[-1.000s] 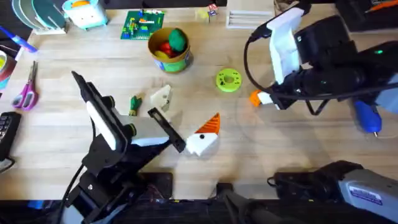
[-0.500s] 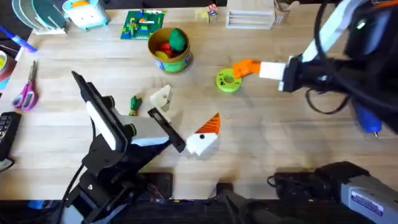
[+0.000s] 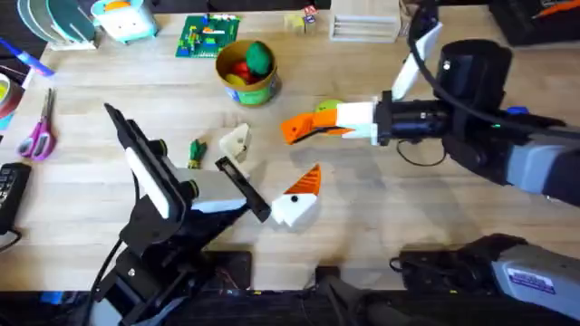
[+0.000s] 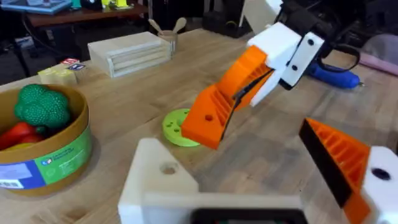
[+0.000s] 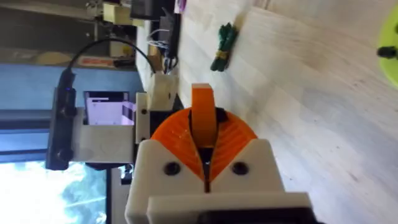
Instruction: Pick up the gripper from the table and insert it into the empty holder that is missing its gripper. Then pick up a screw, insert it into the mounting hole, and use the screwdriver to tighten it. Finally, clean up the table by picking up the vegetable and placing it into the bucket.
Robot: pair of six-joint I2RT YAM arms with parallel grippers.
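My right gripper [image 3: 294, 129] reaches left over the table, shut on the small orange gripper wedge [image 5: 201, 106] held between its orange pads. It hangs in the air just past the left gripper [image 3: 269, 170], which stands wide open. One left finger carries an orange pad [image 4: 339, 155]. The other is the bare white holder [image 3: 236, 140] with the dark mounting hole [image 4: 168, 168] on top. The dark-green vegetable [image 3: 197, 151] lies on the table beside the holder. The yellow bucket [image 3: 246, 72] holds toy food. The blue screwdriver [image 4: 336, 73] lies beyond the right arm. The screw stands in the green disc.
A flat green disc [image 3: 328, 107] lies under the right gripper. Pink scissors [image 3: 38, 131] lie at the left edge. A green brick plate [image 3: 208, 36] and a wooden box [image 3: 364, 27] sit along the back.
The right arm swung left from the right side of the table, carrying the orange wedge past the green disc toward the left gripper. The left arm has not moved.
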